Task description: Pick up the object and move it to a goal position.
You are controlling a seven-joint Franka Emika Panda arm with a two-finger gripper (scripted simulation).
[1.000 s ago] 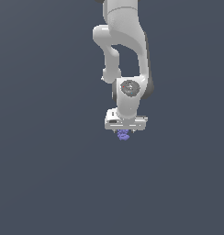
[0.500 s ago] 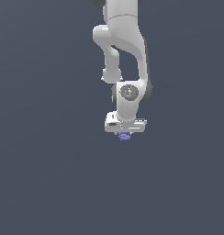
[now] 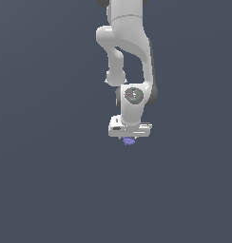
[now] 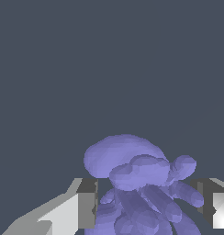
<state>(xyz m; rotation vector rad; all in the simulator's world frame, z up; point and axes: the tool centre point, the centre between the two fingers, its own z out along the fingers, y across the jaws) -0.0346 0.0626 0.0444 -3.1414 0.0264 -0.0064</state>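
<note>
Exterior view: tool (image 3: 129, 137) hanging under white arm (image 3: 130, 52), lavender-blue clump (image 3: 129, 141) poking out at 6 o'clock. Wrist view: fingers (image 4: 81, 206) pressed against clump (image 4: 137, 183) from both sides, clamped on it.

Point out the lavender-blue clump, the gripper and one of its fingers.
lavender-blue clump (image 4: 132, 176): wrist view, on its rounded upper lobe.
gripper (image 3: 130, 137): exterior view, midway between its fingertips.
finger (image 4: 86, 209): wrist view, on its grey inner face.

Object (image 4: 141, 183) looks smooth, matt, perhaps rubbery; hand (image 3: 130, 137) glossy white plastic.
</note>
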